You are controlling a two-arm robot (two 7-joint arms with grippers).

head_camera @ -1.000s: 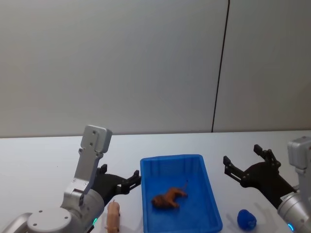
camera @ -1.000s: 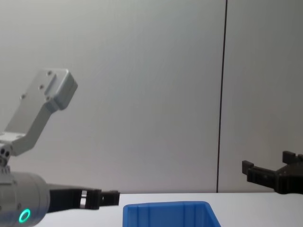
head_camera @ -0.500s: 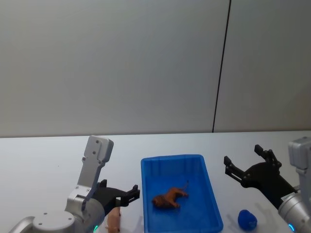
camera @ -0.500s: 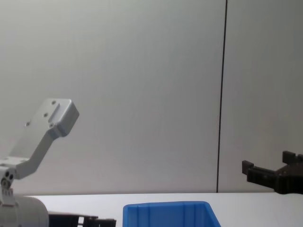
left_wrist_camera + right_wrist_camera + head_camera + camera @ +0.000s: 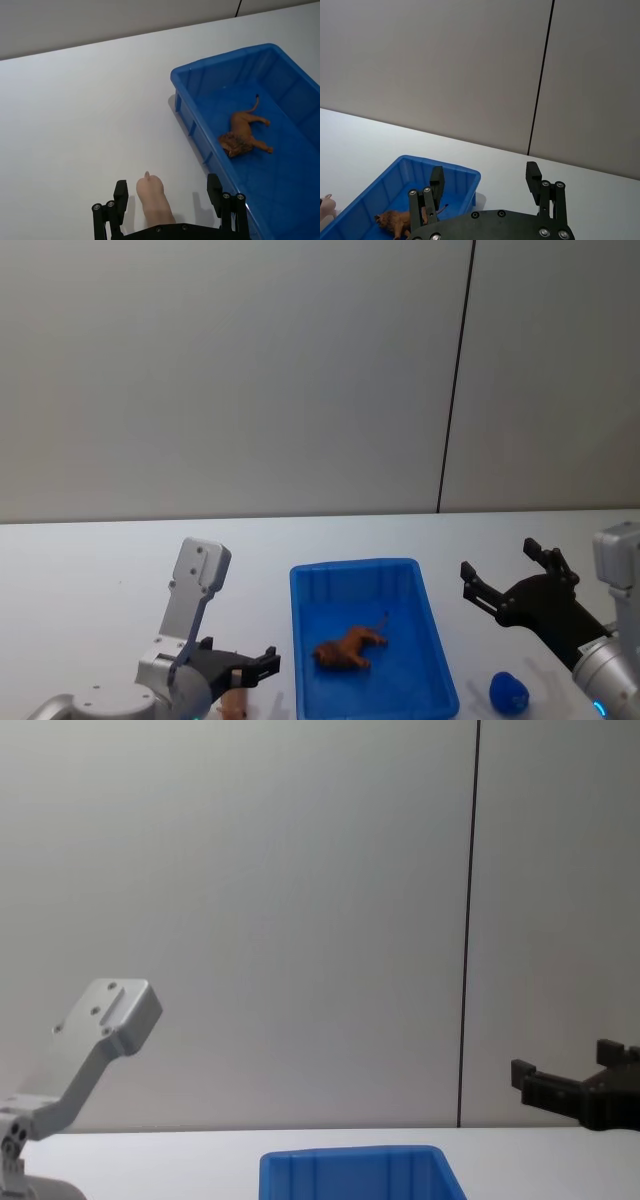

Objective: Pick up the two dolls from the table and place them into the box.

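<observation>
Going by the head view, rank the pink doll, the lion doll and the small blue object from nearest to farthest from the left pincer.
1. The pink doll, on the table, right at the open left pincer.
2. The lion doll, lying inside the blue box, to that pincer's right.
3. The small blue object, on the table beyond the box's right side.

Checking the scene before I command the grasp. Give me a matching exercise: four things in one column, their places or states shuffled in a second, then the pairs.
1. lion doll
2. pink doll
3. small blue object
4. right claw

A. on the table, straddled by the open left claw
B. open, raised to the right of the box
C. lying inside the box
D. on the table outside the box, on the robot's right

Pairs: 1-C, 2-A, 3-D, 4-B
</observation>
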